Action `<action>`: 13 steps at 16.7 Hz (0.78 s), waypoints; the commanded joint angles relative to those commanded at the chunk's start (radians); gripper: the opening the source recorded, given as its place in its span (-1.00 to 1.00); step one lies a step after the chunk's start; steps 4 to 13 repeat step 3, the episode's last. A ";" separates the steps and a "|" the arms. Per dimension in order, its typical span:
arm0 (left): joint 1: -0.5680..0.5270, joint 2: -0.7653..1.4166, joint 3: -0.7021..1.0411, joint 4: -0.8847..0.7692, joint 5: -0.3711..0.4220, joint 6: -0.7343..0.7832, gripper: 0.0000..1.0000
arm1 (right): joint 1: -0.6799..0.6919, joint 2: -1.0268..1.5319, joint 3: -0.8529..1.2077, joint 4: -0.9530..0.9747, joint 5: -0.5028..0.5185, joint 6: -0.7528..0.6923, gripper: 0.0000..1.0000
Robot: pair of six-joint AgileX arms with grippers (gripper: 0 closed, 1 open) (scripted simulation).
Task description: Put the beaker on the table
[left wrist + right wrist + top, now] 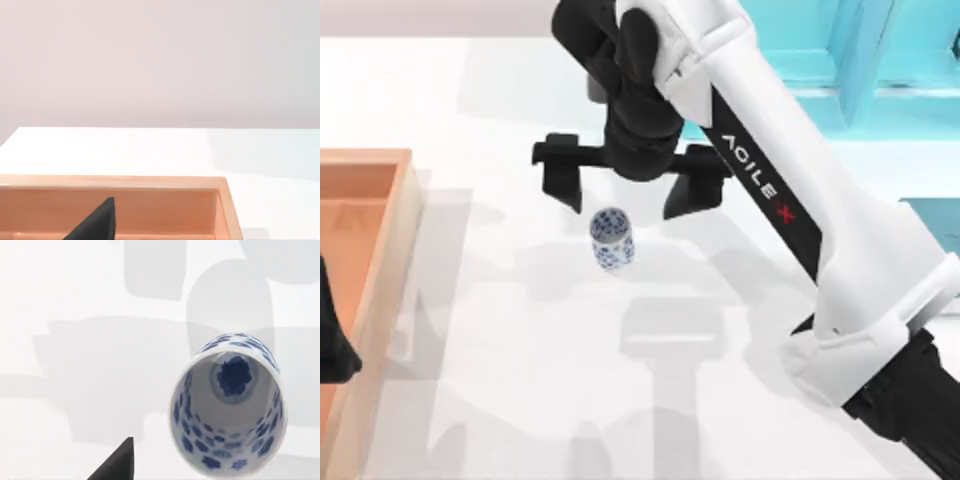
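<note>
On my left, the left claw (335,350) is parked over the wooden tray (370,170) at the left edge of the worktop (500,380); I cannot tell its state. Near the worktop's middle the beaker (612,239) stands upright. Just beyond it, my right claw (625,190) hangs spread wide, holding nothing.

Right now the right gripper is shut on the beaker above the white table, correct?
Not quite. In the top view the right gripper is open, its fingers spread wide of the beaker, which stands upright on the white table, apart from them.
</note>
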 joint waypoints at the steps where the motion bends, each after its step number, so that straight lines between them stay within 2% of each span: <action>1: 0.000 0.000 0.000 0.000 0.000 0.000 1.00 | 0.000 0.000 0.000 0.000 0.000 0.000 1.00; 13: 0.000 0.000 0.000 0.000 0.000 0.000 1.00 | 0.000 0.000 0.000 0.000 0.000 0.000 1.00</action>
